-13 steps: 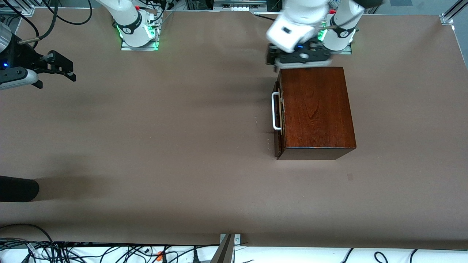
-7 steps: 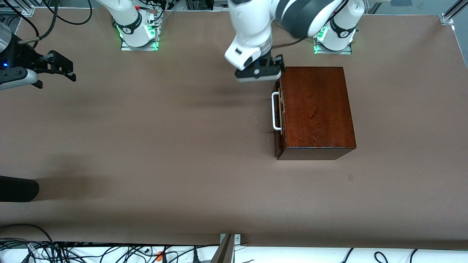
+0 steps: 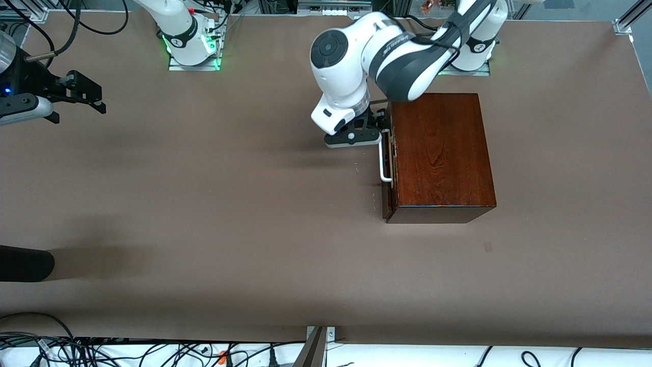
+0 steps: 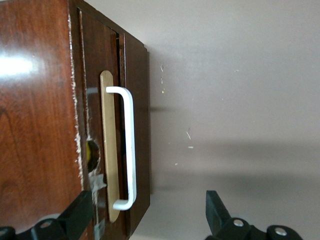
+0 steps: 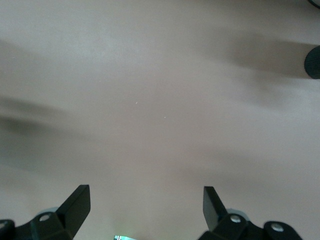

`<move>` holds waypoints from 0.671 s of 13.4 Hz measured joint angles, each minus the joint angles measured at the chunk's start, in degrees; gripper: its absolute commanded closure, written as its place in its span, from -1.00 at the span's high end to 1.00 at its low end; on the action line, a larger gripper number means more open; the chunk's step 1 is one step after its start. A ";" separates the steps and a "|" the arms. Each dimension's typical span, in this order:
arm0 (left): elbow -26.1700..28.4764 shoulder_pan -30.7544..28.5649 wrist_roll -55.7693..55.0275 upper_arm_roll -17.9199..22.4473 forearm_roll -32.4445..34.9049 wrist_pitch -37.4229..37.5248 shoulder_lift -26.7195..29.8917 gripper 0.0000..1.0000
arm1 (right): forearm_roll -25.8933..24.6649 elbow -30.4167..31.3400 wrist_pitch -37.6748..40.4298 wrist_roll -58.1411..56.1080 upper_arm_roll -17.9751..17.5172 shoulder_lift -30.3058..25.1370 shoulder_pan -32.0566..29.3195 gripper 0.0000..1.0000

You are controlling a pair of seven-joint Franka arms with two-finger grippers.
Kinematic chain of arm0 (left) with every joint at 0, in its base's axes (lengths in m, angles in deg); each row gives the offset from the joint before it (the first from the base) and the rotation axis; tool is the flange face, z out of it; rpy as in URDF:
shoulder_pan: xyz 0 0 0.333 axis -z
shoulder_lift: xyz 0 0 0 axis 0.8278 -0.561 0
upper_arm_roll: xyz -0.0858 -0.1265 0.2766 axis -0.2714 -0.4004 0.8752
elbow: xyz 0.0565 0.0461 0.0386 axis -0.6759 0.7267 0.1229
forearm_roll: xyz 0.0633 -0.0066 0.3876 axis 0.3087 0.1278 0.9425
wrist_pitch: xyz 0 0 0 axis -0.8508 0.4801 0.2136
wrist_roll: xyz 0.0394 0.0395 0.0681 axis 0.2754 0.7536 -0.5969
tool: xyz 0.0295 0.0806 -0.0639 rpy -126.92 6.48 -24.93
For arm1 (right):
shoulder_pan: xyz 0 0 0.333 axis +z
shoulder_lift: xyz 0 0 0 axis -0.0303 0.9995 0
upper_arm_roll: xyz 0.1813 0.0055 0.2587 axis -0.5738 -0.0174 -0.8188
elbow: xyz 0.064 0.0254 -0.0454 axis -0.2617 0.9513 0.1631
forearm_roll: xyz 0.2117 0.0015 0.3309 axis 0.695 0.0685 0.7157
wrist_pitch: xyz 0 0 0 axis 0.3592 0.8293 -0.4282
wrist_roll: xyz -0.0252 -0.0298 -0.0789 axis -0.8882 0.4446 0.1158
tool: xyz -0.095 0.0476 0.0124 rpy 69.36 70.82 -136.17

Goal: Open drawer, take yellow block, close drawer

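Note:
The dark mahogany box (image 3: 440,150) stands toward the left arm's end of the table. The drawer (image 3: 386,168) is shut in it, with its dark front and white bar handle (image 3: 382,158) facing the right arm's end. My left gripper (image 3: 376,127) is open and empty, low over the handle's end farther from the front camera. In the left wrist view the handle (image 4: 129,150) runs up from between my fingers (image 4: 80,215), and my left gripper (image 4: 147,212) straddles its end without touching it. The yellow block is hidden. My right gripper (image 3: 76,94) waits open at the table's right-arm end.
A black rounded object (image 3: 25,262) lies at the table edge at the right arm's end, nearer the front camera; it also shows in the right wrist view (image 5: 314,61). The brown table (image 3: 229,204) stretches between the box and that end.
My left arm has swung from over the box's edge nearest its base and come down beside the drawer's handle. The right arm and the box have not moved.

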 measured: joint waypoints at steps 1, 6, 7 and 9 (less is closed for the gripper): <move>0.32 0.01 -0.39 0.00 0.99 -0.33 -0.84 1.00 | 0.00 0.00 0.00 0.00 0.00 0.00 0.00 1.00; 2.77 0.30 -2.09 -0.01 6.64 -2.96 -4.97 1.00 | 0.00 0.00 0.00 -0.01 0.00 0.00 0.00 1.00; 3.80 0.30 -2.24 0.00 7.39 -3.92 -5.25 1.00 | 0.00 0.00 0.00 -0.01 0.00 0.00 0.00 1.00; 5.42 0.30 -2.35 0.08 8.07 -5.13 -5.45 1.00 | 0.00 0.00 0.00 -0.01 0.00 0.00 0.00 1.00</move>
